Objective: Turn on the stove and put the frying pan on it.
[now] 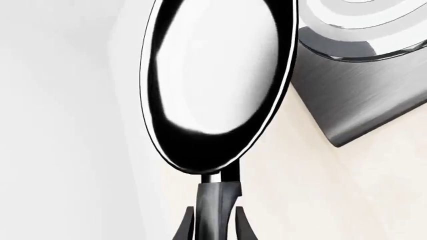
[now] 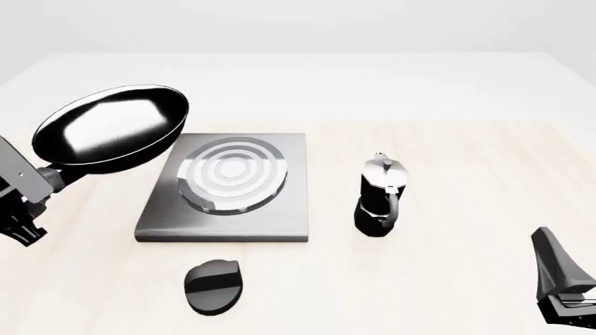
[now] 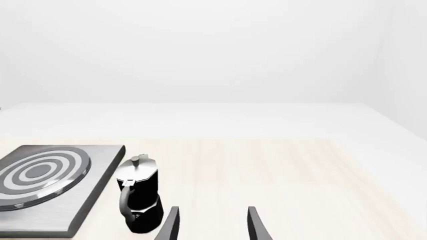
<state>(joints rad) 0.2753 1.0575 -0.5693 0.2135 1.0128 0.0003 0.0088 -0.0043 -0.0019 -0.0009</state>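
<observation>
The left hand (image 1: 215, 225) was mostly cut off at the frame edge in its wrist view, only the tips of its two dark fingers (image 1: 187, 227) showing, closed on the black handle of the frying pan (image 2: 112, 129). In the front view that hand (image 2: 47, 183) sat at the picture's left border, its body partly out of frame. The pan stood clear of the surface (image 2: 447, 279), raised and tilted so its glossy inside faced the camera; its underside was hidden. Just beyond the pan, to the right of the left hand, lay the stove (image 2: 270, 216), a flat grey slab with silver burner rings (image 2: 231, 173). The pan's rim overlapped the slab's far-left corner in the picture, but whether it was above the slab or only beside it could not be told.

The black oval knob (image 2: 214, 285) lay on the surface apart from the slab, in front of its near edge, between the two hands. The moka pot (image 2: 380, 195) stood upright to the right of the stove, with bare surface between them.

The right hand (image 3: 212, 225) hung low at the right, largely cropped, its fingers (image 3: 171, 225) apart and holding nothing; the moka pot was ahead of it and to its left, and open surface stretched ahead and to its right.
</observation>
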